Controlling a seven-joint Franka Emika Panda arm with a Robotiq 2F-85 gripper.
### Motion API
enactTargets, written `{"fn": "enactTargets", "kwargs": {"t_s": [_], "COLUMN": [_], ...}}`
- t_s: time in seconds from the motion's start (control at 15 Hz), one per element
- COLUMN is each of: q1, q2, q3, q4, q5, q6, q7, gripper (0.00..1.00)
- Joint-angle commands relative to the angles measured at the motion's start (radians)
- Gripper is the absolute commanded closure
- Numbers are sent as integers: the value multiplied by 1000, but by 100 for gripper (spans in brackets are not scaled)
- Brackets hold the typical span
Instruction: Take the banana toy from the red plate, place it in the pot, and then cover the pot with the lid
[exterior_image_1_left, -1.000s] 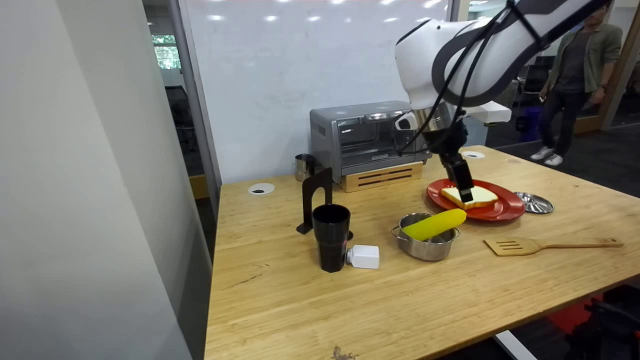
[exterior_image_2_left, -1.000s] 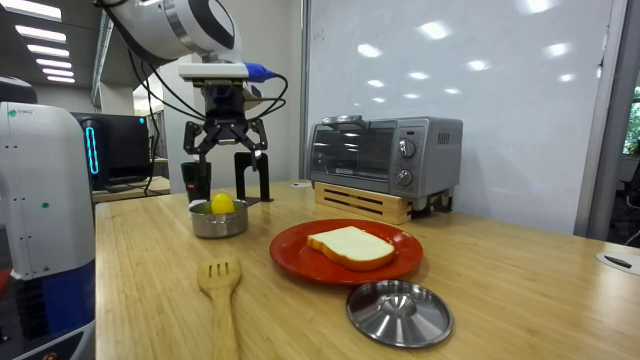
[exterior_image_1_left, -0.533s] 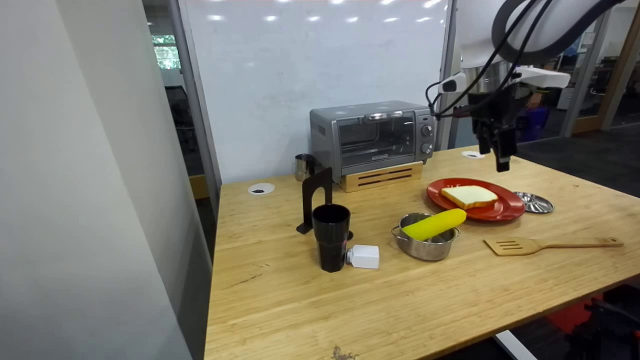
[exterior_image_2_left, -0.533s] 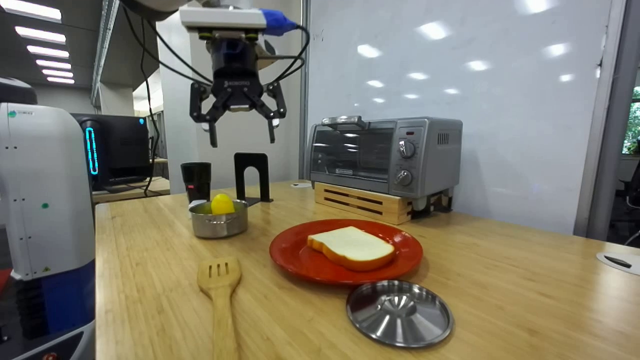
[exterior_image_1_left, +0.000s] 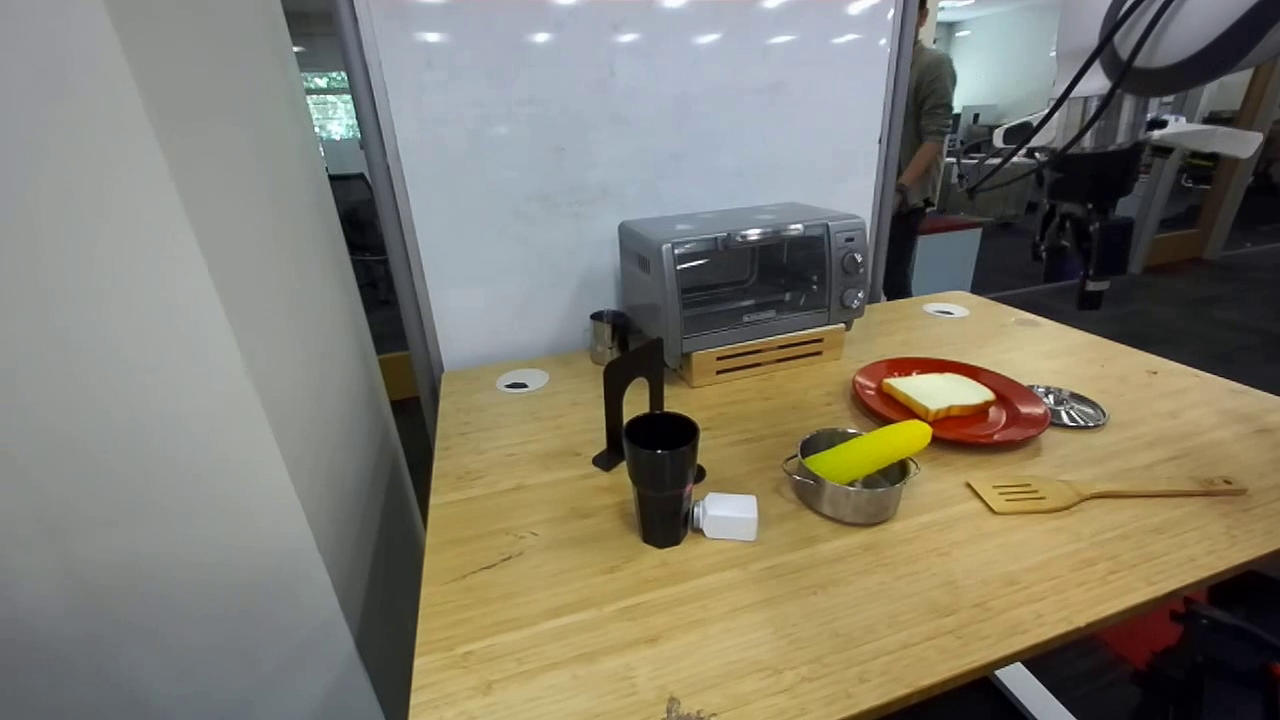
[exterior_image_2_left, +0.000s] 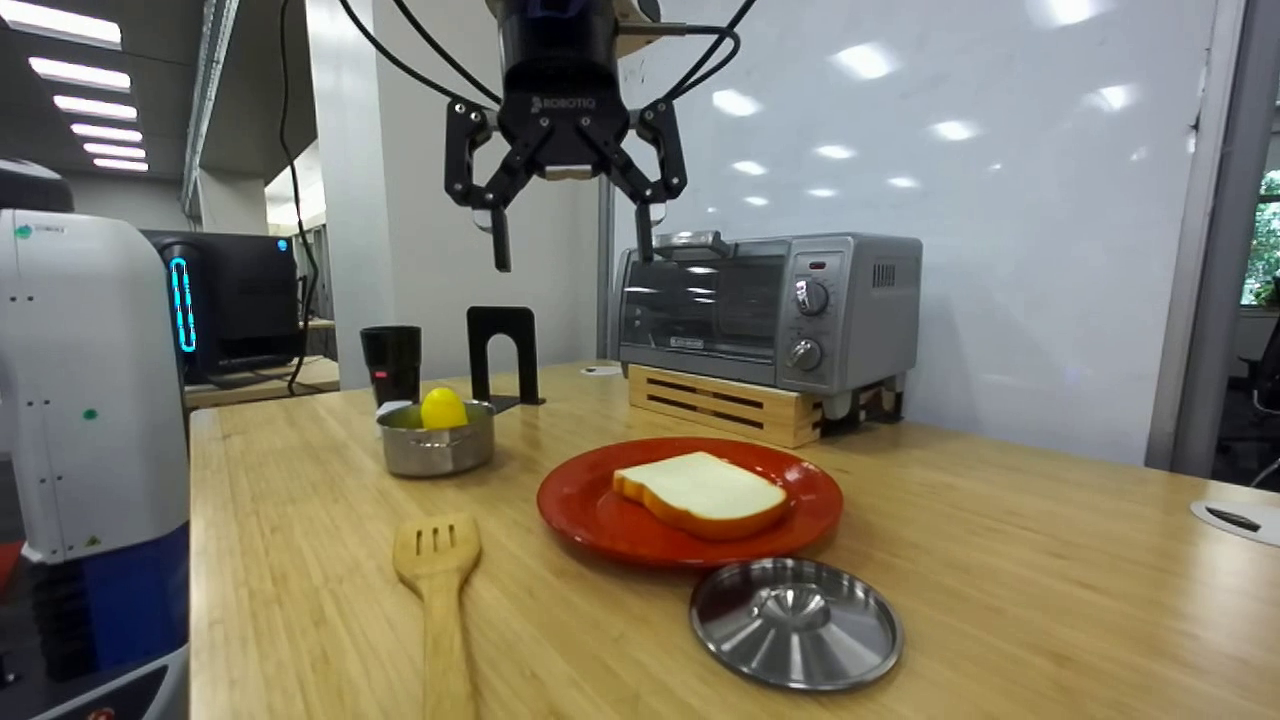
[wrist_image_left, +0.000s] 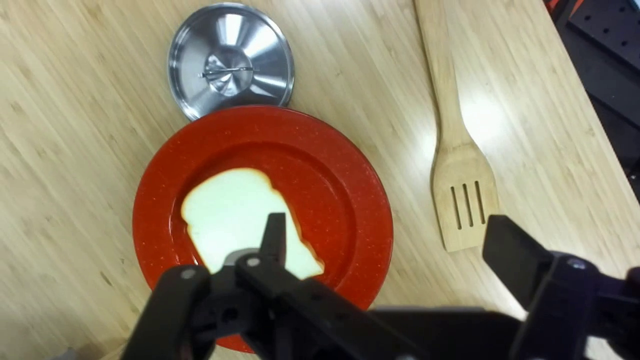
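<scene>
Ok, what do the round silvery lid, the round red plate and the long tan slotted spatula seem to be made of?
The round silvery lid looks like polished metal, likely steel: it shows sharp, mirror-like streaks.
The round red plate is glossy with fine pale specks: perhaps enamelled metal, possibly plastic.
The long tan slotted spatula seems wooden, maybe bamboo: warm colour, low sheen.

Wht bottle (exterior_image_1_left: 728, 517) beside blk cup (exterior_image_1_left: 661, 490), oven (exterior_image_1_left: 748, 275) on wood stand (exterior_image_1_left: 765, 355), spatula (wrist_image_left: 456, 135) on tbl (exterior_image_1_left: 620, 610).

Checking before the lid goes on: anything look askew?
Yes: the banana juts tilted from the pot, so the lid might not sit flat; a white bottle lies on its side by the black cup.
</scene>
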Motion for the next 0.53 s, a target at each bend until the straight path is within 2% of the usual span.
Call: {"fn": "enactTargets", "kwargs": {"t_s": [0.0,0.27,0.33,0.47], "q1": [-8,1,3,-17], "q2": [1,0,10,43], "q3": [15,38,31,20], "q4": [1,-2,6,23], "q5": [4,-10,-2,-3], "q6": [-1,2,2,12], "q7": [-2,7,-12,35], "gripper": [0,0,0,0]}}
